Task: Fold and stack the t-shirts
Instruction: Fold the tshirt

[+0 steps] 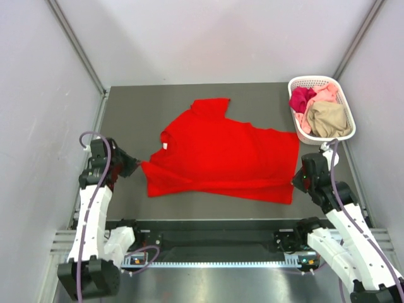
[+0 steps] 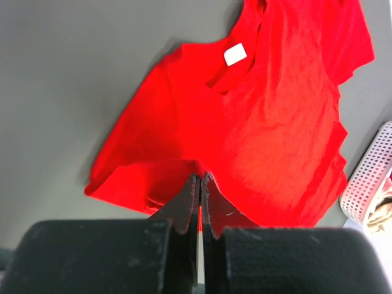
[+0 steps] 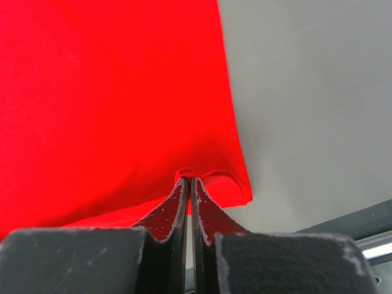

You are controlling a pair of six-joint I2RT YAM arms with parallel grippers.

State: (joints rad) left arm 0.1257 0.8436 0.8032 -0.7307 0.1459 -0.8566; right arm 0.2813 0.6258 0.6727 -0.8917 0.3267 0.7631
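A bright red t-shirt point(image 1: 221, 158) lies spread on the dark table, its neck and white label point(image 2: 235, 54) toward the left. My left gripper point(image 1: 140, 165) is shut on the shirt's near left edge, and the cloth bunches at its tips point(image 2: 200, 176). My right gripper point(image 1: 295, 180) is shut on the near right corner, where the red cloth puckers between the fingertips point(image 3: 187, 179). More t-shirts are heaped in the basket: a magenta one point(image 1: 302, 98), a pale pink one point(image 1: 325, 95) and a tan one point(image 1: 328, 118).
A white lattice basket point(image 1: 320, 80) stands at the table's back right corner, and its wall point(image 2: 367, 177) shows in the left wrist view. Grey walls close in the left, right and back. A metal rail point(image 1: 208, 262) runs along the near edge.
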